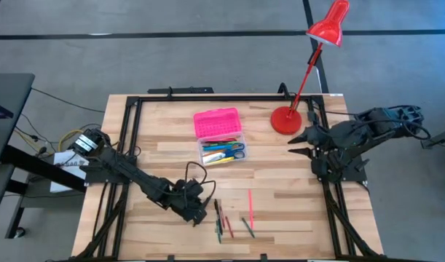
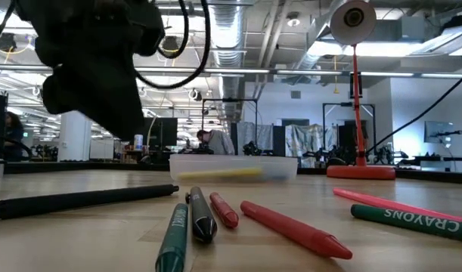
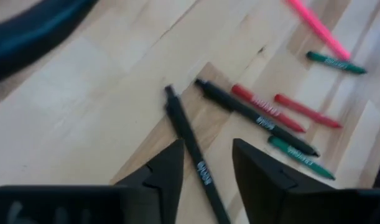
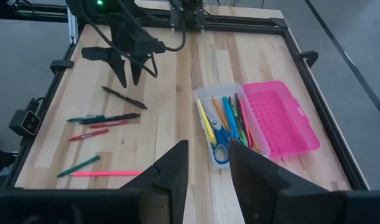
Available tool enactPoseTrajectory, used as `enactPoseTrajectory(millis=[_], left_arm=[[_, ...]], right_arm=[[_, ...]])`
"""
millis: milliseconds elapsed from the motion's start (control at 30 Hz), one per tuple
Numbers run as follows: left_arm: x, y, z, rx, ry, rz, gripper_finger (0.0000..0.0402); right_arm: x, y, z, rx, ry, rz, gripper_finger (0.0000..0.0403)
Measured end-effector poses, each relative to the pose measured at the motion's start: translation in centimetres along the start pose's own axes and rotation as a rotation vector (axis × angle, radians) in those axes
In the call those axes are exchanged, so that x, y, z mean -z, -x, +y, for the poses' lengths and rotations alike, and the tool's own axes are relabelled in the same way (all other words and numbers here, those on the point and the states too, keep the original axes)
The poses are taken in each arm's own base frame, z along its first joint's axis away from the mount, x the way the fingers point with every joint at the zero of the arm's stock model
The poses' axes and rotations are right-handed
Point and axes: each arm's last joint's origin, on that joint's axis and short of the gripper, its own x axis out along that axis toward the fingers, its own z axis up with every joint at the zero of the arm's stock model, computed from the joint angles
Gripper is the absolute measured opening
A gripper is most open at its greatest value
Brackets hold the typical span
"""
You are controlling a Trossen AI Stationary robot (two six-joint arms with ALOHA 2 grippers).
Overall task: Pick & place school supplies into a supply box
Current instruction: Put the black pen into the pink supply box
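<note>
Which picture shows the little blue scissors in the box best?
The right wrist view: the blue-handled scissors lie in plain sight in the clear plastic box beside its pink lid. The high view shows them only as a small blue spot. The low and left wrist views do not show them.

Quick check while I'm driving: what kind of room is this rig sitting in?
Probably an open lab or workshop floor. The low view shows exposed ceiling ducts, a person at workstations behind the wooden table, and more framed rigs beyond.
</note>
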Motion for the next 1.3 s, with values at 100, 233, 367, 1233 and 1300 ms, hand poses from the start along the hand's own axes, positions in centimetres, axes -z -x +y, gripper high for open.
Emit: enactPoseTrajectory(millis=[100, 233, 367, 1233, 1300], left_arm=[[0.0, -0.2, 0.3, 0.001, 0.010, 0.033, 0.0153], [0.0, -0.2, 0.2, 0.007, 0.007, 0.042, 0.0161], [0.2, -0.7, 0.1, 0.010, -0.028, 0.044, 0.0159], [0.9, -2.3, 0.1, -0.039, -0.233, -0.004, 0.0155], [1.0, -2.4, 0.1, -0.038, -0.244, -0.004, 0.0155]], right_arm=[[0.0, 0.0, 0.1, 0.000, 0.004, -0.001, 0.0108], [0.0, 0.0, 0.0, 0.012, 0.003, -0.002, 0.0108], [0.0, 0.0, 0.0, 0.015, 0.003, -0.002, 0.0108], [0.0, -0.1, 0.1, 0.014, -0.012, 0.000, 0.0108], [0.0, -0.1, 0.1, 0.014, -0.012, 0.000, 0.0108]])
